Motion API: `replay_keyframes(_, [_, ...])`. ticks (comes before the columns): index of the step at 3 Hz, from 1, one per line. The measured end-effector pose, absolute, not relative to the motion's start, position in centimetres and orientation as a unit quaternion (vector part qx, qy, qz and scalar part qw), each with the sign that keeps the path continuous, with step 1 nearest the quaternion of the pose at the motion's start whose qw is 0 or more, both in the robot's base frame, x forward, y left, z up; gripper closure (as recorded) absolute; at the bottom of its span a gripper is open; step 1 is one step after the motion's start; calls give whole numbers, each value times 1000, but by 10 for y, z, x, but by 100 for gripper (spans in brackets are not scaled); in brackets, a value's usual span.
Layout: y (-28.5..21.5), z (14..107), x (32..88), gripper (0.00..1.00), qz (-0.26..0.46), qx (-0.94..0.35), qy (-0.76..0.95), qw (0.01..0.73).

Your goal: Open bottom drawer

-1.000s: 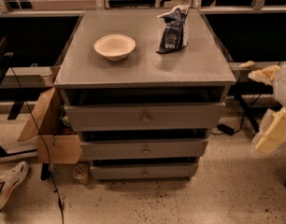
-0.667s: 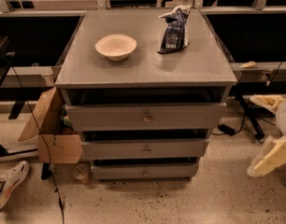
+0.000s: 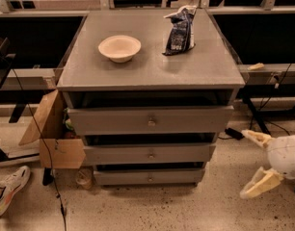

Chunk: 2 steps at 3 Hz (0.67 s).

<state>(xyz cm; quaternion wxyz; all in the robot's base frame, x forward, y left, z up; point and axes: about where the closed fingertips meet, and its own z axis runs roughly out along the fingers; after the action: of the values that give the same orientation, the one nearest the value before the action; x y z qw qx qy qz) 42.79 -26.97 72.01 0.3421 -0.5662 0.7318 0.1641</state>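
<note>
Speckled tan floor, dim workspace, dark shelving bays behind. A grey wooden cabinet (image 3: pixel 152 76) stands mid-view with three drawers stacked in its front. On its top sit a cream bowl (image 3: pixel 119 47) toward the left and a dark snack bag (image 3: pixel 180 31) upright toward the right, well apart from each other. An open cardboard box (image 3: pixel 55 139) leans against the cabinet's left side. A white sneaker (image 3: pixel 8 190) lies on the floor at the far left, and a thin black cable (image 3: pixel 47 153) trails down across the box.

The bottom drawer (image 3: pixel 150 177) is the lowest and thinnest front, just above the floor, with a small brass-coloured knob (image 3: pixel 149 178) at its centre. Its front sits roughly in line with the drawer above, with only a dark slot over it. No tray interior shows, so it reads as closed.

The gripper (image 3: pixel 244 164) hangs low at the right edge of the view, near floor level, to the right of the cabinet and clear of it. Its two cream fingers (image 3: pixel 259 183) are spread wide, tips pointing left toward the drawers, and they hold nothing.

Progress, as judged: the arm is down at about drawer height, but nothing else is done. No contact with the knob yet. Left to do: travel left to the cabinet front, line up on the knob, close on it, and pull the drawer out.
</note>
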Motion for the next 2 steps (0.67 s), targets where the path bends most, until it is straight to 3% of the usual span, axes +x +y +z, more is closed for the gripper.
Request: replay_keyframes(2, [-270,695,427,0,183,-560,732,341])
